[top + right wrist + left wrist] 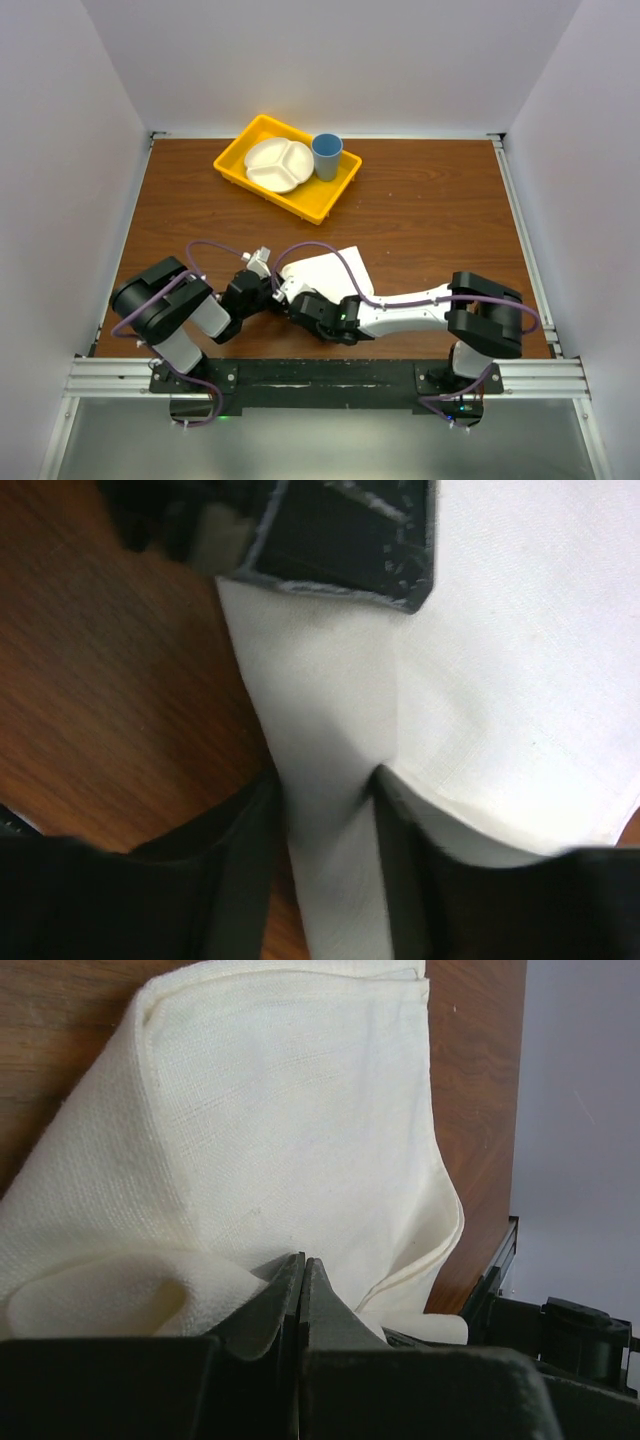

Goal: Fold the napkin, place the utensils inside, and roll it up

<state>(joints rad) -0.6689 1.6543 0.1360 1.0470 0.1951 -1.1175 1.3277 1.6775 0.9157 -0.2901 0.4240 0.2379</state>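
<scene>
The white napkin [325,268] lies folded on the brown table near its front edge. My left gripper [262,283] is at the napkin's left corner. In the left wrist view its jaws [302,1260] are pressed together with the napkin [290,1110] bunched around their tips. My right gripper [305,303] is at the napkin's near edge. In the right wrist view it [325,780] is still partly open, closing round a raised fold of the napkin [500,680]. The knife is not in view in any frame.
A yellow tray [232,160] stands at the back of the table, holding a white divided plate [278,164] and a blue cup [326,156]. Part of the left gripper's black body [330,540] sits just ahead of my right fingers.
</scene>
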